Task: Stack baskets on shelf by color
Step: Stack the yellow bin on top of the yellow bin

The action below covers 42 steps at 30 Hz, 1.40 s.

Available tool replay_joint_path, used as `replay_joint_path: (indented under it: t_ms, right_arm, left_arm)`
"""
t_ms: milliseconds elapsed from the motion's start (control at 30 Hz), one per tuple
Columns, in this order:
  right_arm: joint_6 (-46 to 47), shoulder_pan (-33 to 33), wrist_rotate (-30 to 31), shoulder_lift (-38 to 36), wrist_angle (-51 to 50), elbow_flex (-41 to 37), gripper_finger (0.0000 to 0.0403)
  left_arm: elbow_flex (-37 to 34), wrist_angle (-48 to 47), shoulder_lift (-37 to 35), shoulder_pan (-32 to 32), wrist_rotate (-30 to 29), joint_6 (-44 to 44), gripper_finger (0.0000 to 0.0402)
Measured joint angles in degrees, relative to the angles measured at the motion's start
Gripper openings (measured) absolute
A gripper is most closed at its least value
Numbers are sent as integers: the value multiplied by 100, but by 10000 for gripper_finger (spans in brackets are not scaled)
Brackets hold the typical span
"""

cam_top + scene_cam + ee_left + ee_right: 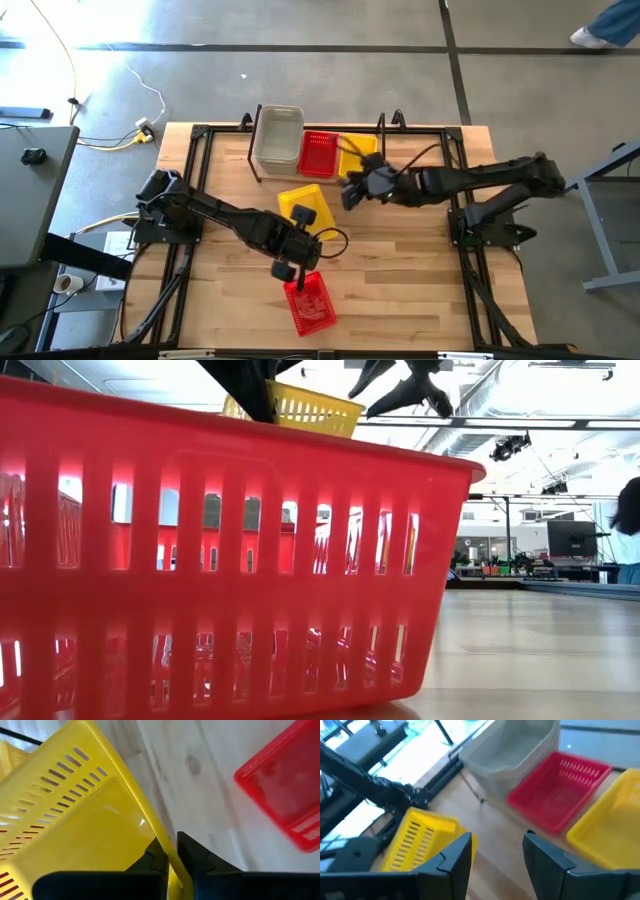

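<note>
In the high view the shelf (pixel 257 150) stands at the table's far side. It holds a clear-grey basket (pixel 277 138), a red basket (pixel 319 155) and a yellow basket (pixel 357 152) side by side. My left gripper (pixel 303 232) is at mid-table, shut on a second yellow basket (pixel 305 206). Another red basket (pixel 310 303) rests on its base near the table's near edge and fills the low view (pixel 220 560). My right gripper (pixel 350 192) hovers open just in front of the shelf's yellow basket and touches nothing. My left gripper (pixel 170 851) pinches the yellow basket's side wall at its rim (pixel 150 827), one finger inside the basket and one outside. The basket is tilted. In the low view it (pixel 300 405) shows above the red basket's rim, apparently lifted off the table.
Black arm frames run along the table's left and right edges (pixel 190 170). Bare wooden tabletop (pixel 400 280) lies between the near red basket and the right arm's base. A cable loops (pixel 335 240) beside the left gripper. A person stands far off in the room (pixel 628 520).
</note>
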Motion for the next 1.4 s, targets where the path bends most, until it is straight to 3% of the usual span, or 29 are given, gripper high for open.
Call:
replay_joint_path:
  t_ms: [200, 400, 633, 967, 1400]
  right_arm:
    - [-350, -263, 342, -615, -331, -8, 161]
    - [-567, -541, 673, -1047, -630, -11, 161]
    - [-641, -922, 729, -1189, -944, -13, 161]
    - [-440, -1298, 706, -1193, -1256, -15, 161]
    - [-241, -1496, 751, -1191, -1272, -15, 161]
  left_arm:
    - [2, 96, -2, 344, -138, 1040, 13]
    - [2, 520, -9, 914, 225, 2184, 13]
    - [4, 1352, -9, 1832, 1052, 3572, 13]
    - [7, 1754, -10, 3089, 2510, 5447, 17]
    - [11, 2684, 18, 3889, 3092, 6900, 18]
